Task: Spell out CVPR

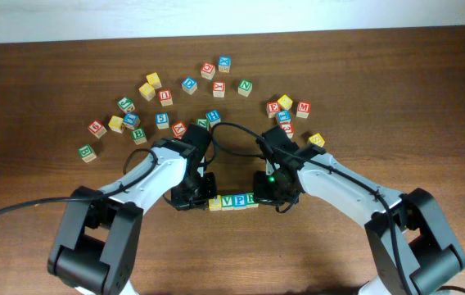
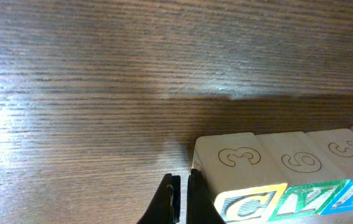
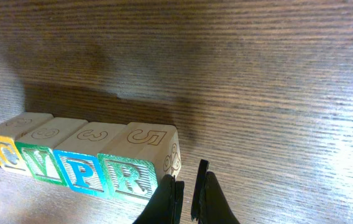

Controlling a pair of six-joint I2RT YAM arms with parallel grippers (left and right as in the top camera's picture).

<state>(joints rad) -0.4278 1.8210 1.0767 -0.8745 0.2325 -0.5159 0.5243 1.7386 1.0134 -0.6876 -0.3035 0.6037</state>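
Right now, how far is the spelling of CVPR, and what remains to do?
Done: the C block, V block, P block and R block stand in order in one touching row. In hand: nothing; the left gripper is shut beside the C block, the right gripper shut beside the R block. Left: probably only to draw both arms away.

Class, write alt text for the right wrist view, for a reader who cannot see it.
Four wooden letter blocks stand in a touching row on a brown wooden table, fronts reading C, V, P, R. The right gripper, closed on nothing, sits just beside the R block.
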